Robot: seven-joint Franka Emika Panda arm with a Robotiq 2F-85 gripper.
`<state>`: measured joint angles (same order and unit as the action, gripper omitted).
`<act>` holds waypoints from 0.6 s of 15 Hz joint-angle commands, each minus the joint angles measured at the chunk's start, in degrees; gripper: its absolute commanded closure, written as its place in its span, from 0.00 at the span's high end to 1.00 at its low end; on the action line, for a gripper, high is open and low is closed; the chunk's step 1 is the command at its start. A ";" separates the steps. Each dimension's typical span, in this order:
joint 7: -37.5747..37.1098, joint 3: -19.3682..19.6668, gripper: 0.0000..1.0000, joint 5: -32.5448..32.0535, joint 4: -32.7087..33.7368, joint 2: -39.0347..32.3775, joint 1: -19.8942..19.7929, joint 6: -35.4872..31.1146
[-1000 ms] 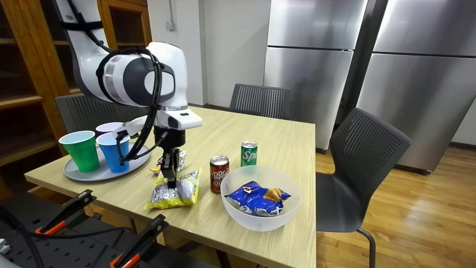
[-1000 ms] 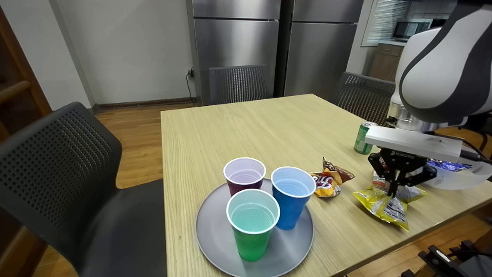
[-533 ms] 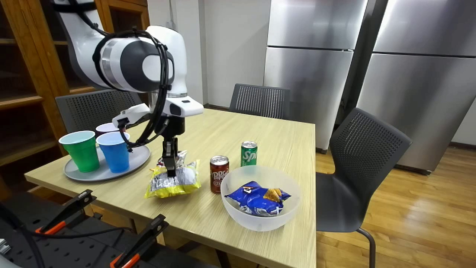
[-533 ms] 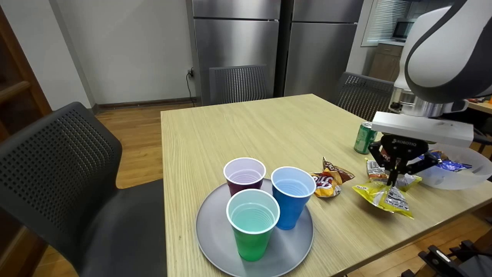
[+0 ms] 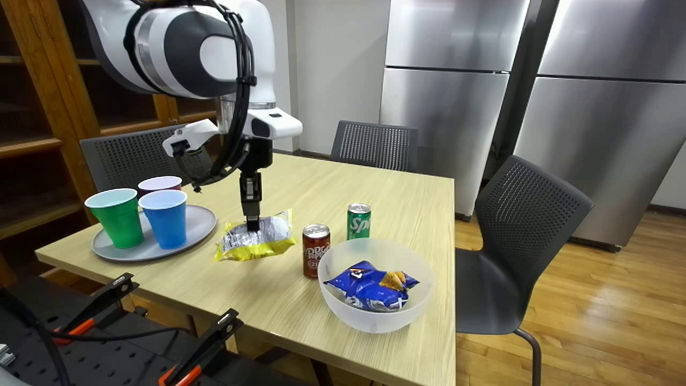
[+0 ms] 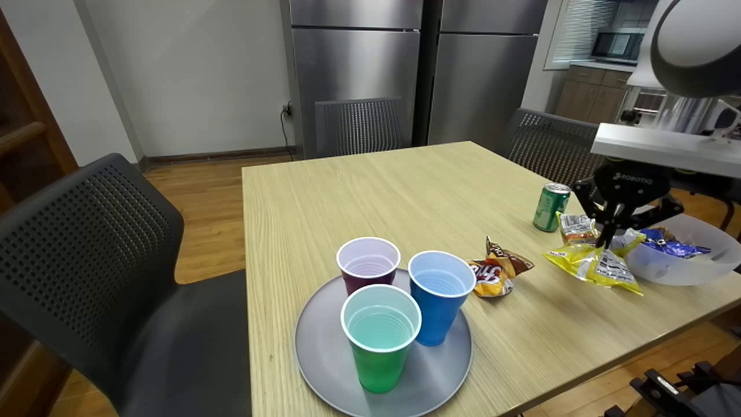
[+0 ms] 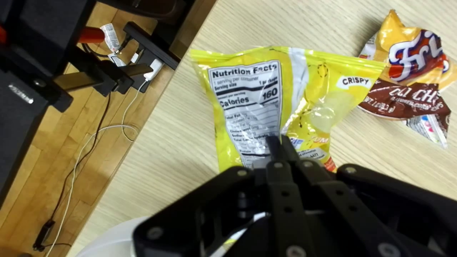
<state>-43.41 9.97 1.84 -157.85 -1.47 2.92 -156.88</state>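
A pale wood-grain table [image 5: 386, 187] carries a round gray plate [image 6: 318, 341] near one corner, an orange-and-brown snack bag [image 6: 495, 275] near it, a Dr Pepper can [image 5: 316, 252] and green Sprite can [image 5: 358, 221] standing upright, and a translucent bowl [image 5: 375, 321] near the cans.

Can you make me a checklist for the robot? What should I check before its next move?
1. Gripper shut on the yellow bag: ok.
2. Grip tight enough: cannot tell, pictures don't show how hard it squeezes.
3. Plenty of room around the yellow bag: not ok, the Dr Pepper can stands close by.
4. Sprite can standing up: ok.
5. Green cup upright on the gray plate: ok.
6. Blue bag inside the white bowl: ok.
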 commanded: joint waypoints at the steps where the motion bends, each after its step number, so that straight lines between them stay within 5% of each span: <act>1: 4.08 -1.28 0.00 1.12 -2.08 7.87 -3.92 3.64; 9: 10.59 -0.61 0.00 7.04 -0.48 14.13 -9.14 7.01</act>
<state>-36.20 9.95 6.19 -158.26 8.74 -3.62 -152.70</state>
